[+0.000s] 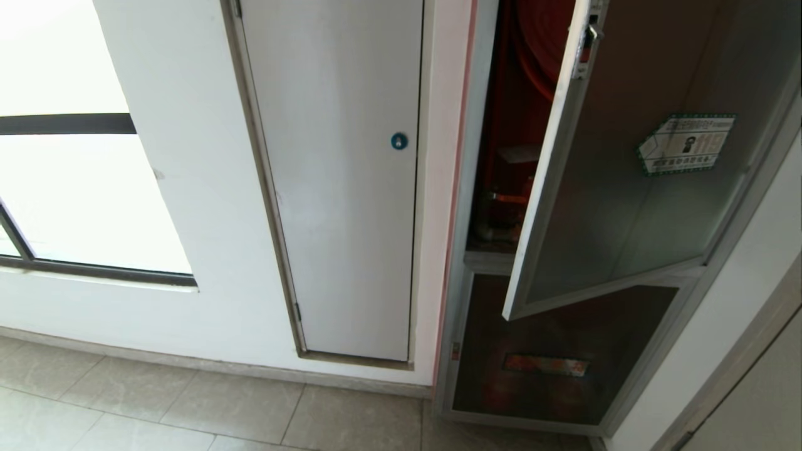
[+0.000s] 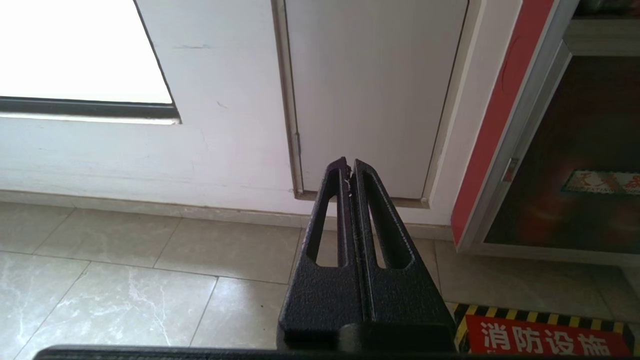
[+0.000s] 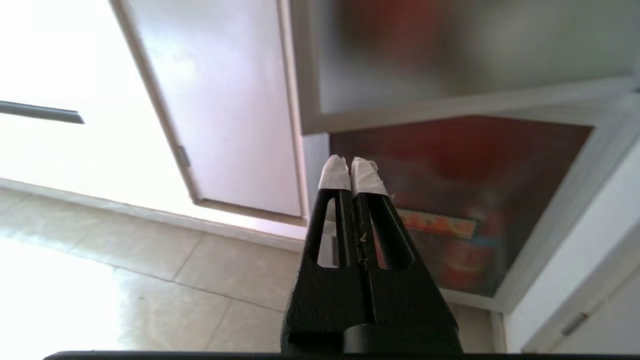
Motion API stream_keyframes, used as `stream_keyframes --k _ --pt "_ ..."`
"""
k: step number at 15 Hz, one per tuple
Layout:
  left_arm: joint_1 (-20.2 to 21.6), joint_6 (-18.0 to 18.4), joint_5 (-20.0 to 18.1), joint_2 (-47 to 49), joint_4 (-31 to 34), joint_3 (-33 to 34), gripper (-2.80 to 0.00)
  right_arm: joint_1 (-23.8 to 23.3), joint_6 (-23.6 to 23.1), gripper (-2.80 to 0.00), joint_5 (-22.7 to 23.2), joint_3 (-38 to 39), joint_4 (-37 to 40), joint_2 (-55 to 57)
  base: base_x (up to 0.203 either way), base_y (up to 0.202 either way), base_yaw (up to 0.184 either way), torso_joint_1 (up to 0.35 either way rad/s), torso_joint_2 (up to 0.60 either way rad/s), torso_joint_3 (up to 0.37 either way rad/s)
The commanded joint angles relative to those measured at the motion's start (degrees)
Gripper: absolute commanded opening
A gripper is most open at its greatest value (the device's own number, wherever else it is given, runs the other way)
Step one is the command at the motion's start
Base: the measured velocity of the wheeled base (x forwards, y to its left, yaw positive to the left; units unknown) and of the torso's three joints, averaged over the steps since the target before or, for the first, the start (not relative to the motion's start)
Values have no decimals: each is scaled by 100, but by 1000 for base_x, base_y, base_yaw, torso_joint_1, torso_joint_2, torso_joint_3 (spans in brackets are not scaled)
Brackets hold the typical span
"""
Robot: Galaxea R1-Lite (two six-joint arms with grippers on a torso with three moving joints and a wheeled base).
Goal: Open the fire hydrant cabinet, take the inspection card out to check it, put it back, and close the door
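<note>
With the door (image 1: 626, 175) already ajar on the fire hydrant cabinet (image 1: 501, 188), we should hook our right gripper (image 3: 350, 172), jaws together, behind its free edge and swing wide, left gripper (image 2: 348, 167) likewise closed, card unseen.

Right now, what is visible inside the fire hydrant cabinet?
Through the gap beside the half-open door: red interior of the fire hydrant cabinet, a red hose reel, red valve. The door hides the rest.
</note>
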Motion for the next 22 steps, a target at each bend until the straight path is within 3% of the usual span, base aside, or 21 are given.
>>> stream_keyframes --k 1,8,12,15,17,22 --pt "-1 2 -2 7 1 1 -280 124 16 -280 149 -705 -22 1087 0 0 0 0 0 0" --pt "-1 2 -2 7 3 1 -280 248 32 -280 1084 -2782 -66 3433 0 0 0 0 0 0" --pt "-1 2 -2 7 -4 1 -280 1019 57 -280 1202 -3915 -71 4678 0 0 0 0 0 0" --pt "-1 2 -2 7 -6 1 -280 1601 99 -280 817 -4370 -421 5541 0 0 0 0 0 0" --pt "-1 2 -2 7 -2 1 -280 1930 207 -280 302 -4447 -1281 6128 0 0 0 0 0 0" --pt "-1 2 -2 7 3 1 -280 2108 699 -280 -687 -4474 -2779 7071 0 0 0 0 0 0"
